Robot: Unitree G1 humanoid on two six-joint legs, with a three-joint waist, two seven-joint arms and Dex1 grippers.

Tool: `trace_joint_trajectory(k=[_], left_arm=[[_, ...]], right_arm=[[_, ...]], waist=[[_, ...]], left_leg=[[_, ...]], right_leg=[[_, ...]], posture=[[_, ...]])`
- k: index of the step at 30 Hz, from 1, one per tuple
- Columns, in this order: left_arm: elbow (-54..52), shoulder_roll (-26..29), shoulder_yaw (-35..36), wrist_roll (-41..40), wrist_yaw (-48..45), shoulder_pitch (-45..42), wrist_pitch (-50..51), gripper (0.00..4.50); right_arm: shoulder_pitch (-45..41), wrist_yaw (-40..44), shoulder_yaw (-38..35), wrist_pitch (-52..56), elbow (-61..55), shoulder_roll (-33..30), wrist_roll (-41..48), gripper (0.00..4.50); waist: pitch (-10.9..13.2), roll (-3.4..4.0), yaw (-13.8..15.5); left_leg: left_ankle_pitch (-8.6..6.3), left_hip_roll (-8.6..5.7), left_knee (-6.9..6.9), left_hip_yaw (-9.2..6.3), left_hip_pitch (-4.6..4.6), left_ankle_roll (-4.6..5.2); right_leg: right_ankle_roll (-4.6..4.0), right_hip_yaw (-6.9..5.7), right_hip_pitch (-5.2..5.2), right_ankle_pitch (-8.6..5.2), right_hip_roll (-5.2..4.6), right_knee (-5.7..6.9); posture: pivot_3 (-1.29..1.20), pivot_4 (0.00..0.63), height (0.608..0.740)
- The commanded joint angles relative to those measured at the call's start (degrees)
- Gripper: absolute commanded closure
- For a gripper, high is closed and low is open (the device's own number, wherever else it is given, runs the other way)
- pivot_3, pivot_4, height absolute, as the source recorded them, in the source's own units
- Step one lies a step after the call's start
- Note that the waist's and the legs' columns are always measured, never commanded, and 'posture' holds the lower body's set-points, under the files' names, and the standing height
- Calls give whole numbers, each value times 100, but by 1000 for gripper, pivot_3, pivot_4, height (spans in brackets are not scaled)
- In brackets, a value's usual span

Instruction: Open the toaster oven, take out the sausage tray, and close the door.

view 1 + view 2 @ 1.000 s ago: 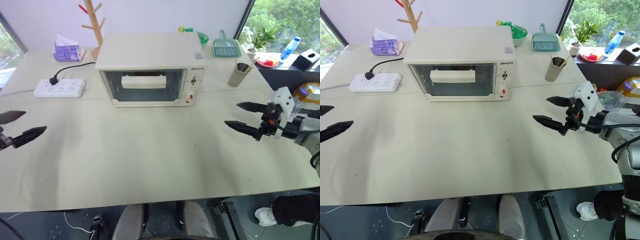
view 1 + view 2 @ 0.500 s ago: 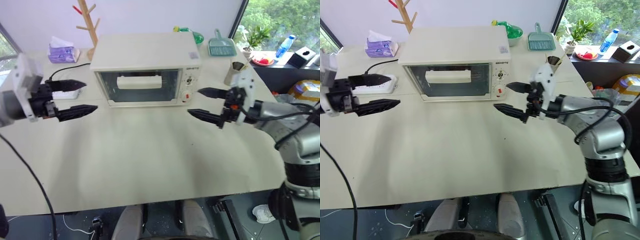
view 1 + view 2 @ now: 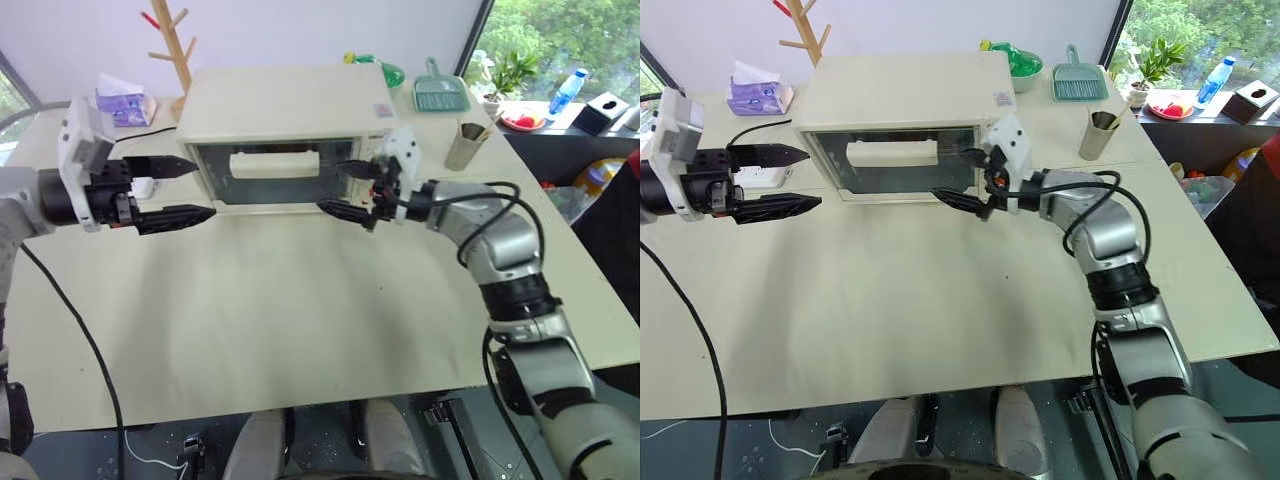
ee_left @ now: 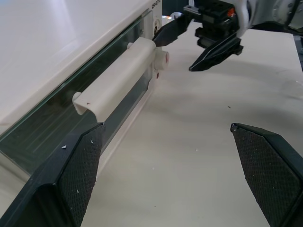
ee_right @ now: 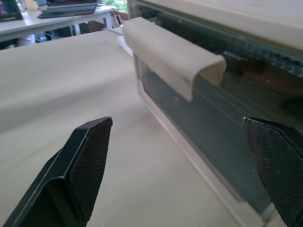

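The cream toaster oven stands at the back middle of the table with its door shut. The door's wide bar handle runs across the upper glass. My left gripper is open just off the oven's left front corner, pointing right along the door. My right gripper is open in front of the door's right end, pointing left, with nothing between its fingers. The handle sits close ahead in the right wrist view, and the handle also lies ahead of the left fingers. The sausage tray is hidden behind the dark glass.
A power strip with a black cable lies left of the oven, behind my left gripper. A tissue box and wooden rack stand back left. A metal cup, green dustpan and green bowl are back right.
My left gripper swung in from the table's left edge to the oven's left front corner. My right gripper travelled left from the table's right side to the door. Both stayed open.
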Motion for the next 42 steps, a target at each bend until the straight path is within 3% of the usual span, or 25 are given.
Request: trace_joint_trajectory(k=[1, 17, 26, 40, 42], left_arm=[[-128, 129, 213, -28, 13, -37, 9, 42], [213, -21, 156, 116, 204, -334, -121, 42], [776, -484, -108, 380, 413, -1156, -228, 42], [1913, -800, -748, 1072, -104, -1961, -841, 42], [2126, -905, -819, 1180, -156, -2123, -943, 585]], right_arm=[[-306, 144, 51, -298, 234, 173, -168, 0], [-287, 346, 101, -76, -317, 475, -170, 0], [311, 60, 133, 306, -1211, 577, -90, 0], [1296, -438, 161, 941, -2290, 787, 181, 0], [1338, -492, 140, 1000, -2324, 794, 225, 0]], waist=[[0, 0, 1], [0, 0, 4], [0, 0, -16], [-1, -2, -12], [-1, -2, -9]], left_leg=[[0, 0, 0, 0, 0, 0], [0, 0, 2, -3, 0, 0], [0, 1, 3, -1, 0, 0], [0, 4, 9, 0, -1, 0], [0, 9, 13, 0, -1, 0]], right_leg=[[0, 0, 0, 0, 0, 1], [0, 0, -3, 0, 2, 7], [0, 2, -5, 0, 5, 10], [0, 5, -4, 0, 13, 13], [-1, 6, -4, 0, 19, 14]], posture=[[0, 150, 740], [0, 150, 740], [0, 150, 740], [0, 150, 740], [0, 150, 740]])
